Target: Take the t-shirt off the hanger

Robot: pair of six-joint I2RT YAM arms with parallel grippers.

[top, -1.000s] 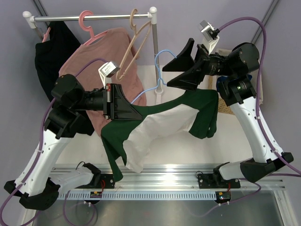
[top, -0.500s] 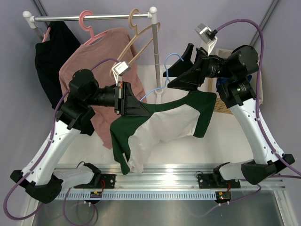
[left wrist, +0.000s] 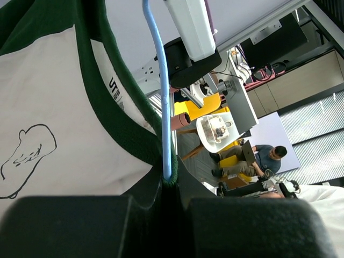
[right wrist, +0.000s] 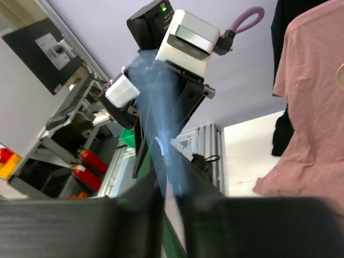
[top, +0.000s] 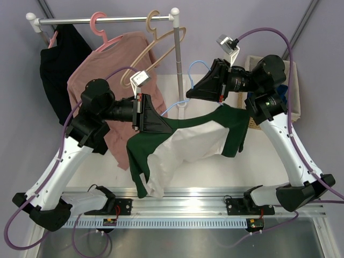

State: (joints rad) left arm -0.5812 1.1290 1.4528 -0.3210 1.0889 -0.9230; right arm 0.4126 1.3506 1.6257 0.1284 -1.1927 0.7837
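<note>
The t-shirt (top: 193, 142), white with dark green sleeves and collar, hangs in the air between my two arms. The thin light-blue hanger (top: 171, 107) rises out of its neck, hook (top: 196, 66) upward. My left gripper (top: 165, 127) is shut on the t-shirt's green collar (left wrist: 129, 134). The hanger's wire (left wrist: 160, 97) runs down into the same gap (left wrist: 169, 185). My right gripper (top: 189, 95) is shut on the hanger just below the hook. In the right wrist view the wire (right wrist: 161, 134) shows as a blue blur between the closed fingers (right wrist: 169, 191).
Behind stands a clothes rack (top: 107, 20) with its post (top: 176, 54) just left of my right gripper. On it hang a black garment (top: 59, 64), a dusty-pink shirt (top: 115, 64) on a pink hanger (top: 99, 24), and a bare beige wooden hanger (top: 156, 48). A basket (top: 293, 91) sits at the back right.
My right gripper has closed on the hanger's neck and shifted slightly down. My left arm swung right with the collar, then held still; the shirt's lower part moved with it.
</note>
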